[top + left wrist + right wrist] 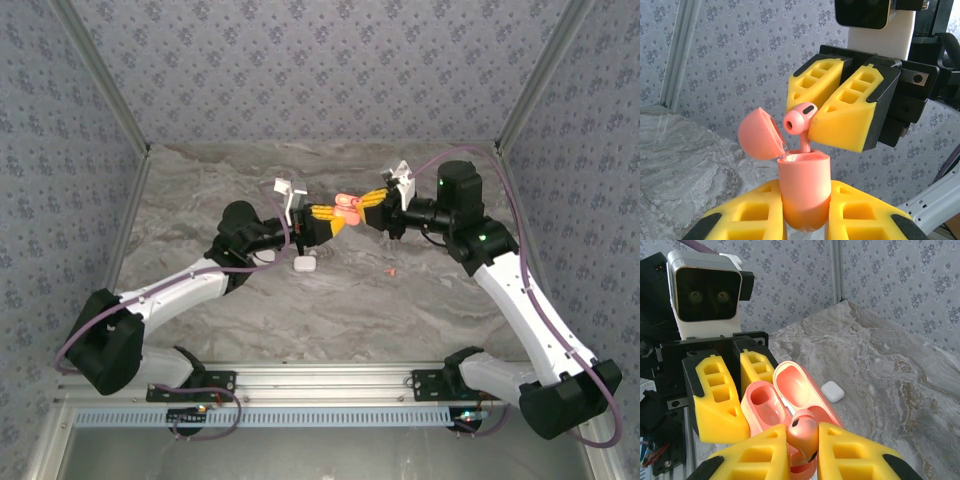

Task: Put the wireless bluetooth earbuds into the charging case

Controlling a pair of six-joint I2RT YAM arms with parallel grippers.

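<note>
Earbud (800, 120), red-orange: clamped at the head between the closed yellow fingers of the right gripper (801, 123). Its stem points down into the mouth of the charging case (805, 172). The head stands clear above the rim, so it is not seated. The case, of the same red-orange colour, is held upright in the narrow grip of the left gripper (806, 197), with its lid (759, 134) hinged open to one side.

The left wrist view shows the stem entering the case, seen from the side. The right wrist view looks down into the case instead: one socket (761, 396) beside the earbud is empty. It also shows a closed white case (832, 391) lying on the marble table (900, 370), well apart from the held one.

The top view places both grippers meeting above the far middle of the table. A small red-orange speck (392, 270) lies on the surface near the right arm, possibly a second earbud but too small to confirm.
</note>
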